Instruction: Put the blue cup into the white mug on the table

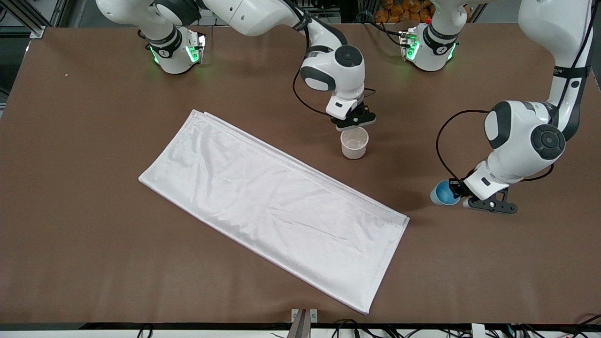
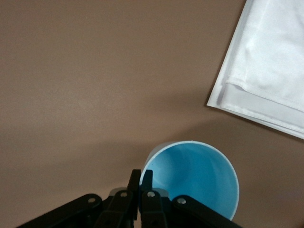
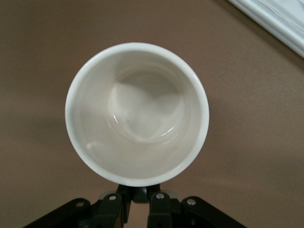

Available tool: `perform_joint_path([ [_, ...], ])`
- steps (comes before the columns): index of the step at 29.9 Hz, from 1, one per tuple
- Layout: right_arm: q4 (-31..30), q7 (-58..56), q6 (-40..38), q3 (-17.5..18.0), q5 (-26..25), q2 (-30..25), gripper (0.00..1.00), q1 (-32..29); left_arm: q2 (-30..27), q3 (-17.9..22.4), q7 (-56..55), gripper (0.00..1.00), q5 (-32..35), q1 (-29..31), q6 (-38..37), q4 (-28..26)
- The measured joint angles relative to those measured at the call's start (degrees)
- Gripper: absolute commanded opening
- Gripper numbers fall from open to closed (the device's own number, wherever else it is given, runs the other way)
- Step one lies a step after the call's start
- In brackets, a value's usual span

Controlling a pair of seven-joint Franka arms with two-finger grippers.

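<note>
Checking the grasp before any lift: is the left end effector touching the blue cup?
Touching. The left wrist view shows the left end effector pinching the blue cup at its rim wall.

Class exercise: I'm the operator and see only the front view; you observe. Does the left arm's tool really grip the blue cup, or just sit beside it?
Observer: It grips. The left tool is closed on the rim wall of the small bright-blue plastic cup.
Operator: Anything inside the mug?
Observer: No, the off-white cylindrical mug is empty.
Operator: And the right tool?
Observer: The right tool is clamped at the mug's side, apparently on its handle.
</note>
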Motion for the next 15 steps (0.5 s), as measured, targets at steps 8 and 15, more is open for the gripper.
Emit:
perform_joint_path([
  [8,0.9,2.9,-0.2,0.0,0.0,0.1,1.00,0.1,-0.7,0.0,0.0,0.00,0.0,0.0,0.0,-0.7],
  [15,2.9,5.0,-4.1,0.0,0.0,-0.9,1.00,0.2,-3.9,-1.3,-2.2,0.00,0.0,0.0,-0.2,-4.2],
])
